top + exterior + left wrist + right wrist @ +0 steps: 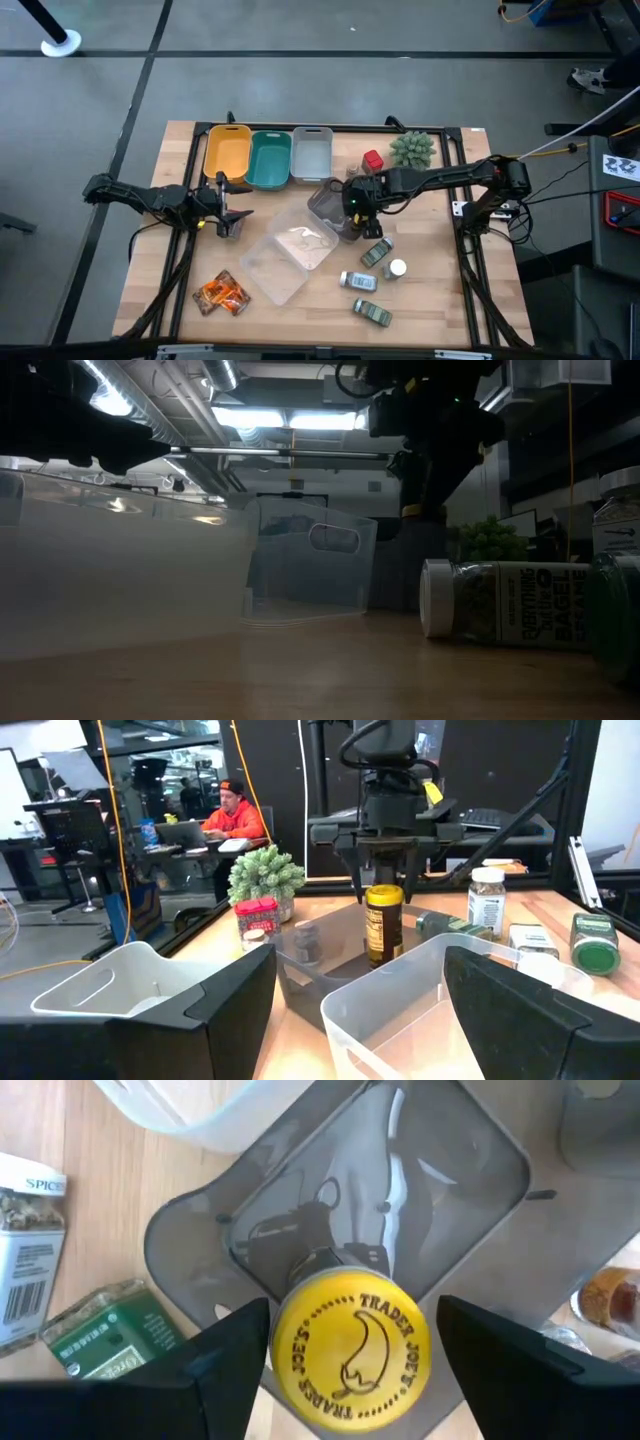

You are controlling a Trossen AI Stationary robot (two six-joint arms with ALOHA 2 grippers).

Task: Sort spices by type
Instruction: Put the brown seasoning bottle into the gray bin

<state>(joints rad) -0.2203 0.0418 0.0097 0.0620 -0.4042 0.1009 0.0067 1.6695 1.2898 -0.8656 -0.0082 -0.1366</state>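
The right gripper hangs over the smoky grey plastic tray near the middle of the wooden worktop, pointing straight down; its fingers stand spread on either side of the yellow-lidded jar with the dark label, which stands upright inside that tray; from the right wrist view the round yellow lid sits between the two fingers with a sliver of gap on each side, so whether they touch it cannot be told. The left gripper waits at the left of the worktop, just in front of the yellow bin, its fingers spread and empty. Beside the yellow bin stand the teal bin and the pale grey bin in a row along the far edge; a large clear plastic tray lies at a slant between the two arms. Crinkly orange foil packets lie near the front left; green-labelled clear jars and a white-capped bottle lie on their sides at the front right; a small red container sits next to the spiky green plant. A person in an orange top sits at a desk beyond the worktop.
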